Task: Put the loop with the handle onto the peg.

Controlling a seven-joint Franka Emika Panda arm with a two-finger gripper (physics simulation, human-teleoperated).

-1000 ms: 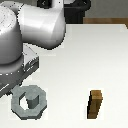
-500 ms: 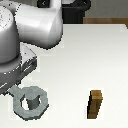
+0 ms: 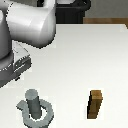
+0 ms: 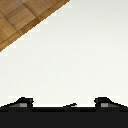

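Already the loop rings the peg, its near rim cropped, while the arm looms at 11 o'clock, gripper fingertips apart, empty.

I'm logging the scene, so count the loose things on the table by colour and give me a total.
Grey: 2, the loop and the peg standing in it.
Brown: 1, the block.
Total: 3.

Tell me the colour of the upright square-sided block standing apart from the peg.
Brown, wood-like: the square-sided block shows best in the exterior view.
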